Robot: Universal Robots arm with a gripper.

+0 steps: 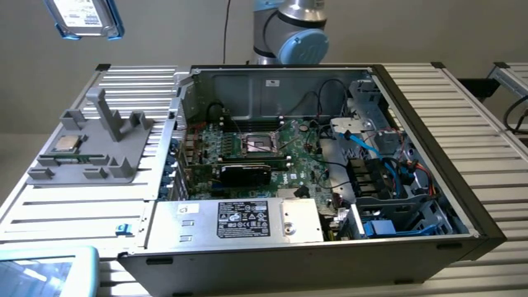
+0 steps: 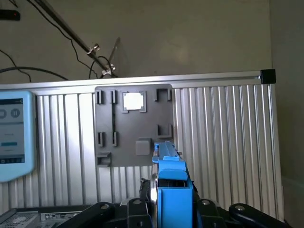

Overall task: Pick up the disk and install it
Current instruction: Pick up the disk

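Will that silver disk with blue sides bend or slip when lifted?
Probably stiff: the flat silver-grey metal disk with blue plastic rails looks solid. Likely heavy for its size, being metal. Held by the hand at smooth rails, it might slip.

1 disk [image 1: 83, 15], 1 computer [image 1: 289, 263], 1 fixture [image 1: 99, 158]

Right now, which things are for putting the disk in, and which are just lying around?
For the job: disk, gripped by the gripper; open computer case.
Just lying about: CPU chip; grey holder under it; blue-edged screen.
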